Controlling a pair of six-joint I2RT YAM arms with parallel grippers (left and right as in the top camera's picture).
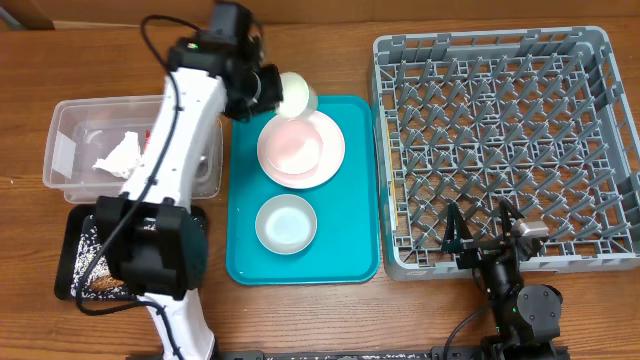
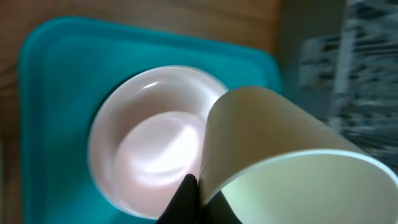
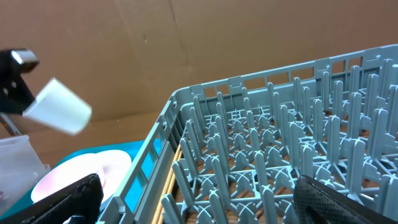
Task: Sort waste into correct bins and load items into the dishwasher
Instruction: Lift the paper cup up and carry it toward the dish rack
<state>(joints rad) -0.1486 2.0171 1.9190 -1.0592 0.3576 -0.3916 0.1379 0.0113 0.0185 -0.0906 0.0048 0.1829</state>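
Observation:
My left gripper (image 1: 275, 90) is shut on the rim of the small white cup (image 1: 297, 94) and holds it tilted in the air over the back of the teal tray (image 1: 350, 265). The cup fills the lower right of the left wrist view (image 2: 286, 155) and shows at the left of the right wrist view (image 3: 59, 107). Below it the smaller pink dish (image 1: 290, 145) rests on the large pale pink plate (image 1: 325, 165). The pale grey bowl (image 1: 286, 223) sits at the tray's front. The grey dish rack (image 1: 500, 140) stands to the right. My right gripper (image 1: 487, 228) is open at the rack's front wall.
The clear tub (image 1: 75, 130) at the left holds the crumpled white napkin (image 1: 118, 156). The black tray (image 1: 75, 255) with brownish scraps lies at the front left, partly hidden by my left arm. A cardboard wall stands behind the table.

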